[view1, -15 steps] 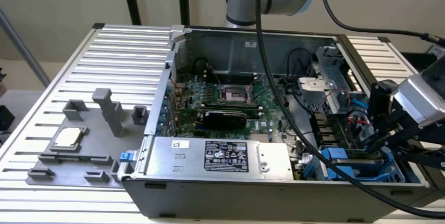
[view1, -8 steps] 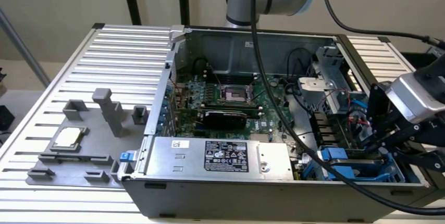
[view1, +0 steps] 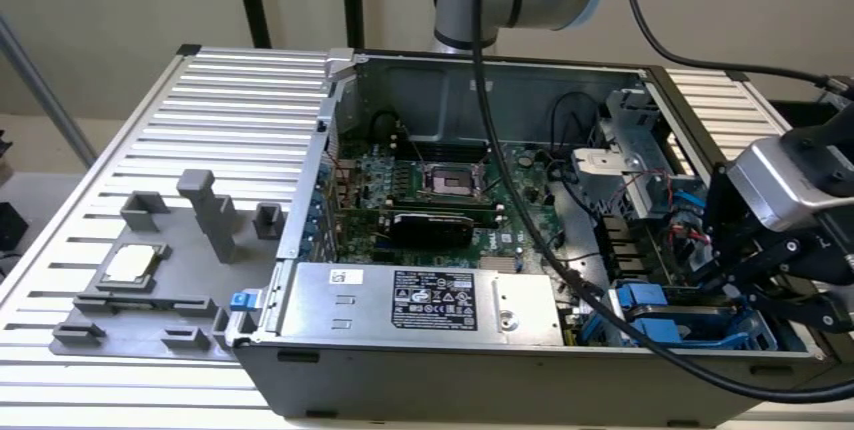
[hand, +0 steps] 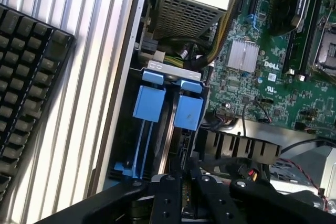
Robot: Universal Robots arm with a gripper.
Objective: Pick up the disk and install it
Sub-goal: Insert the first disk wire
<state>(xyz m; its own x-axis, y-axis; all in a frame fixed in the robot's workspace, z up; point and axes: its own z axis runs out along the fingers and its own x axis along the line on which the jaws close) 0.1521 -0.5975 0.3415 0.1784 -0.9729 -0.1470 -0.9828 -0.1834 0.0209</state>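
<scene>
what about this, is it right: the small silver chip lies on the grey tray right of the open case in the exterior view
Wrong side: in the exterior view the small silver chip lies on the grey tray left of the open case.

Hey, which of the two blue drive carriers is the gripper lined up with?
The blue carrier on the motherboard side, straight ahead of the gripper; the other carrier sits beside the case wall.

Blue-framed disk (hand: 188, 113), its edge perhaps greenish; green motherboard (hand: 273, 87); black keyboard (hand: 26, 77); ribbed silver table (view1: 254, 80).
</scene>
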